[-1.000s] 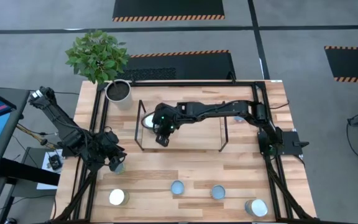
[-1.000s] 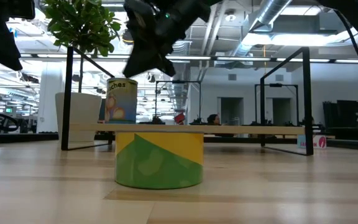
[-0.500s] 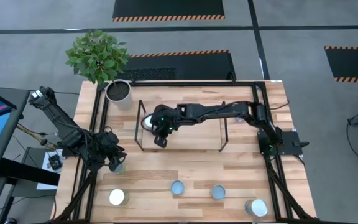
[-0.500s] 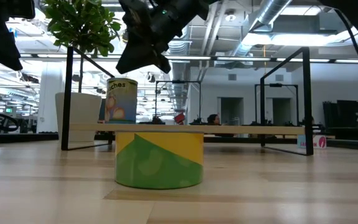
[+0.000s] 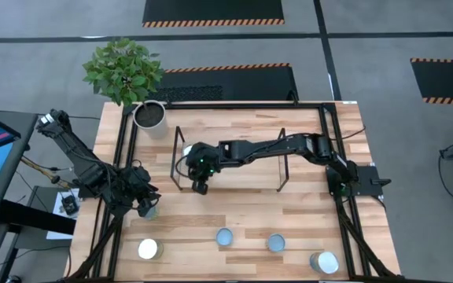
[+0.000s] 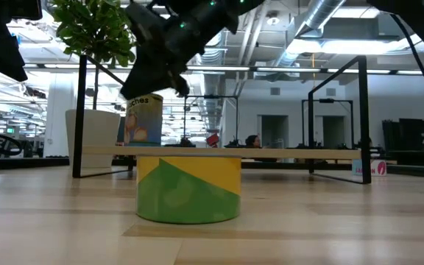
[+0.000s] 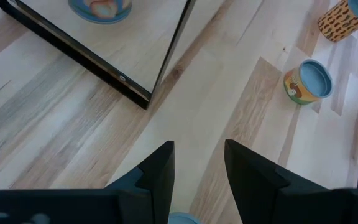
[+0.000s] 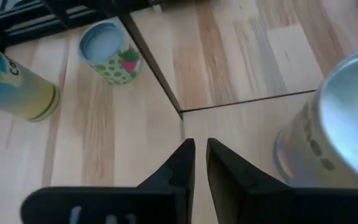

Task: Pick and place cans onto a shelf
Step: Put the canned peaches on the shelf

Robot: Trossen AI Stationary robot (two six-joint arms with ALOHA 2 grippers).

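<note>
The shelf (image 5: 250, 174) stands mid-table. One can with a silver top (image 8: 334, 124) stands on the shelf's left end and also shows in the low view (image 6: 144, 118). My right gripper (image 8: 199, 163) is shut and empty. It hangs over the shelf's near-left corner (image 8: 182, 114), beside that can. My left gripper (image 7: 197, 168) is open near the table's left edge. A blue-topped can (image 7: 182, 218) lies just below its fingers; I cannot tell whether they touch it. Several more cans stand along the near edge, among them a white-topped one (image 5: 149, 249) and a blue-topped one (image 5: 224, 237).
A white plant pot (image 5: 150, 116) stands at the far left corner. Black rails (image 5: 126, 157) run along the table's sides. More cans stand at the near right (image 5: 276, 242) (image 5: 323, 262). A green and yellow can (image 6: 188, 188) fills the low view's foreground.
My right gripper has moved over the shelf toward the table's left edge and a little toward the near edge, coming down closer to the can on the shelf. That can has stayed in place.
</note>
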